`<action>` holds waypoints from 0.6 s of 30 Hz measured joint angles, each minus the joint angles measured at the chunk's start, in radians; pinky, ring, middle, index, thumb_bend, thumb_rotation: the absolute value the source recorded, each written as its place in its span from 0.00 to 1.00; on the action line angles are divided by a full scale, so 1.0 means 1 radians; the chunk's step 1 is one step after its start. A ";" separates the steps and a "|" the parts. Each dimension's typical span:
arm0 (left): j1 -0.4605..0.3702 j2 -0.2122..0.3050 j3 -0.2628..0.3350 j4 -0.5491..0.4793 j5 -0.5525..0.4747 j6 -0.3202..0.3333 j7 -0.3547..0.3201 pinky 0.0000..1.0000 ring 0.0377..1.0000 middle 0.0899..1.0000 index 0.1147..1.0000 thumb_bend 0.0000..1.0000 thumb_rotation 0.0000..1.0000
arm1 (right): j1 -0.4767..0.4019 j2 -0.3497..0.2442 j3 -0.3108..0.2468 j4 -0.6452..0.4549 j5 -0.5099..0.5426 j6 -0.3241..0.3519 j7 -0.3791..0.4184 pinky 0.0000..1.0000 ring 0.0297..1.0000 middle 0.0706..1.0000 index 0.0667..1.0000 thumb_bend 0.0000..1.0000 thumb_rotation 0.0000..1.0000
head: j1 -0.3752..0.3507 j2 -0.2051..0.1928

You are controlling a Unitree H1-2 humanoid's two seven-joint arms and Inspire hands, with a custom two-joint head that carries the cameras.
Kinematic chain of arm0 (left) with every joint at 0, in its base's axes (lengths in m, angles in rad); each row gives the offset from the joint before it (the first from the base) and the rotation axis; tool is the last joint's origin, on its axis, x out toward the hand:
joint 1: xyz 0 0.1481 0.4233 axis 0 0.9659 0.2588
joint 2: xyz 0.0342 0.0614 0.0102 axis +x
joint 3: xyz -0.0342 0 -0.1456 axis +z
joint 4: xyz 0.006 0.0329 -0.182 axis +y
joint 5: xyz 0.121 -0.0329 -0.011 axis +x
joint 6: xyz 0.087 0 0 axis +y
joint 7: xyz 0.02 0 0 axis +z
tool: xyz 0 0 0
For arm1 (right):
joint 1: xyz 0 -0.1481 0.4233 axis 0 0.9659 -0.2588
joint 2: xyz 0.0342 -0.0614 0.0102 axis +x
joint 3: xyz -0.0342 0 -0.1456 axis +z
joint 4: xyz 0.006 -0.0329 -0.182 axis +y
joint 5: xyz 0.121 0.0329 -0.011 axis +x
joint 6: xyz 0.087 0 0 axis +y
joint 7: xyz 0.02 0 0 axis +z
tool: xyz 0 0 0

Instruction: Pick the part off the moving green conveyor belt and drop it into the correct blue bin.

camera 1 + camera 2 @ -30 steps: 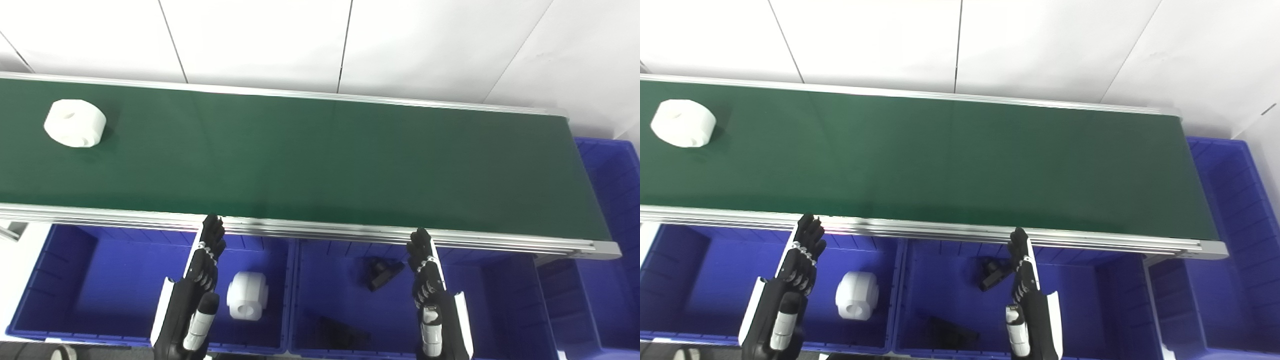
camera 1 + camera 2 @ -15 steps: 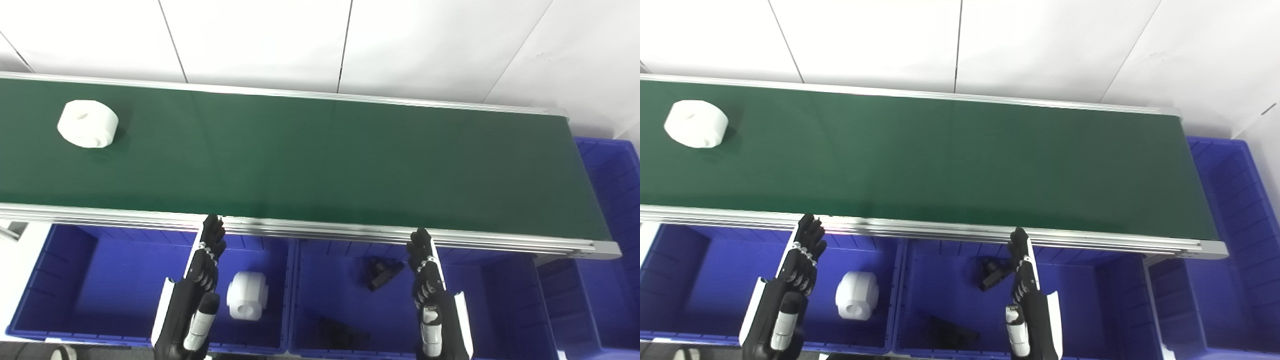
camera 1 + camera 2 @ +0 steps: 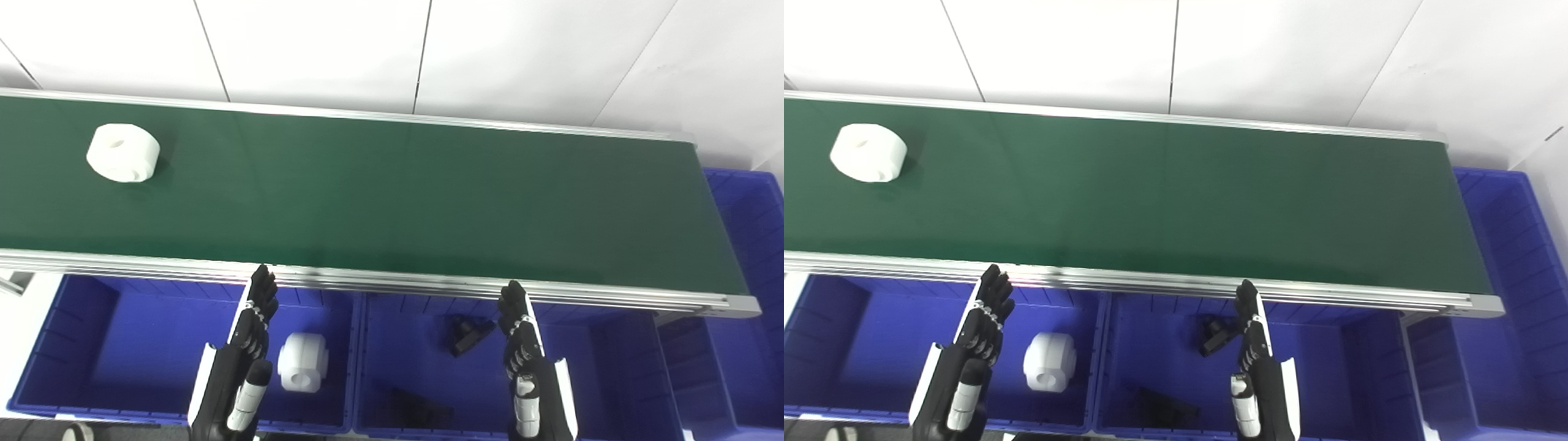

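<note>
A white part (image 3: pixel 123 153) rides the green conveyor belt (image 3: pixel 392 196) while the left hand (image 3: pixel 248 346) and right hand (image 3: pixel 520 349) hover empty, fingers extended, over blue bins (image 3: pixel 86 343) — dark parts (image 3: pixel 468 334) inside indistinct.

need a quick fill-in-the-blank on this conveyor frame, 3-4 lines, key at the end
1. The white part lies on the ____ conveyor belt.
2. A second white part sits in the blue bin beside the ____ hand.
3. The bin by the right hand holds ____ parts.
4. Both hands hold ____.

Missing words: green; left; black; nothing
</note>
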 measured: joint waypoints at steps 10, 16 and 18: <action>-0.004 -0.008 -0.009 0.067 0.031 -0.029 0.001 1.00 1.00 1.00 1.00 0.79 0.89 | -0.007 -0.018 -0.017 0.069 0.045 -0.016 0.001 1.00 0.99 0.98 0.99 0.88 1.00 | 0.167 -0.112; -0.009 -0.051 -0.021 0.118 0.082 -0.074 0.024 1.00 0.99 1.00 1.00 0.86 0.87 | -0.024 -0.046 -0.047 0.109 0.090 -0.054 0.002 1.00 1.00 1.00 1.00 0.89 1.00 | 0.296 -0.167; -0.012 -0.061 -0.031 0.135 0.097 -0.091 0.032 0.98 0.98 1.00 1.00 0.86 0.87 | -0.031 -0.056 -0.057 0.125 0.090 -0.068 0.003 1.00 1.00 1.00 1.00 0.90 1.00 | 0.349 -0.199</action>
